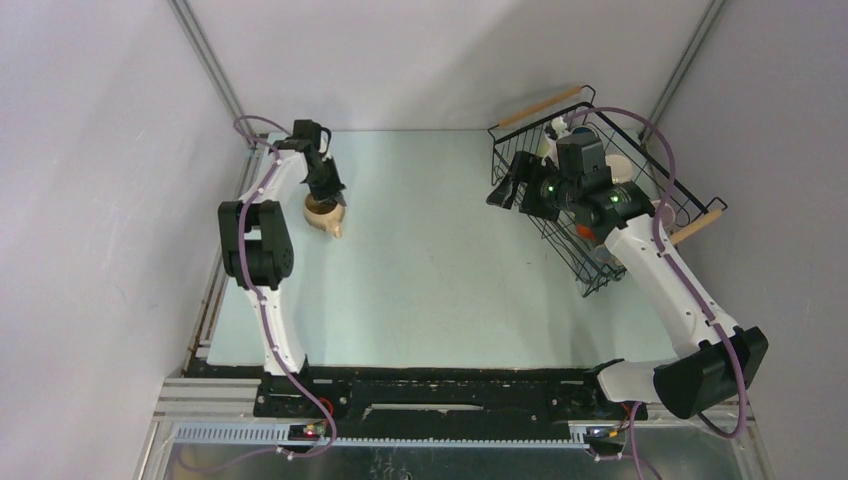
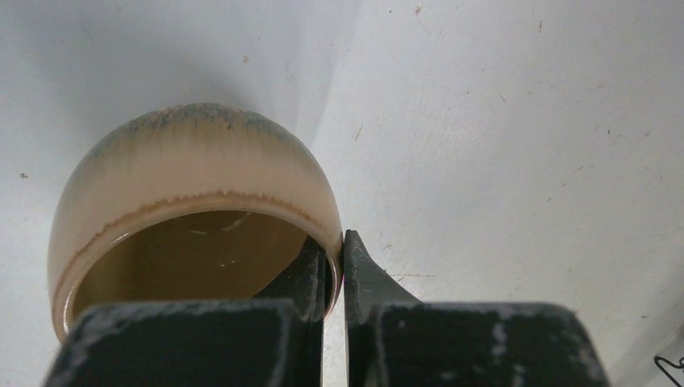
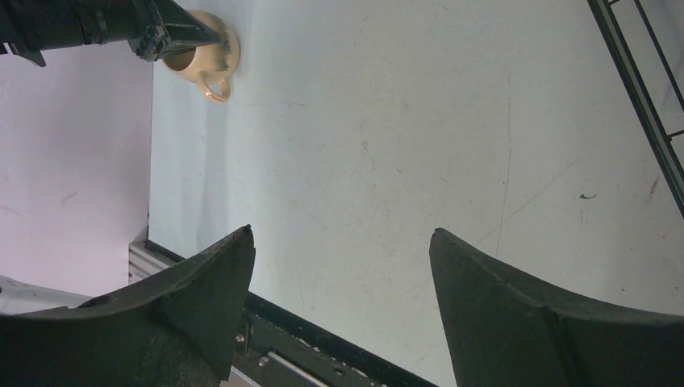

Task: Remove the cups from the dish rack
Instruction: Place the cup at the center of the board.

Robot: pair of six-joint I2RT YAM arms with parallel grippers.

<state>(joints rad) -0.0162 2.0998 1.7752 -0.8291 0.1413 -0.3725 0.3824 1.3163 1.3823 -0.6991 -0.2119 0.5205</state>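
the left tool is clamped on the rim of a glossy tan ceramic mug, one finger inside and one outside. the mug sits at the far left of the pale green bench. the right tool hangs with its fingers wide apart, just beside the black wire dish rack.

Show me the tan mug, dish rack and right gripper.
tan mug [image 2: 193, 173]: left wrist view, outer wall.
dish rack [image 1: 540, 106]: top external view, far wooden handle.
right gripper [image 3: 340, 235]: right wrist view, midway between open jaws.
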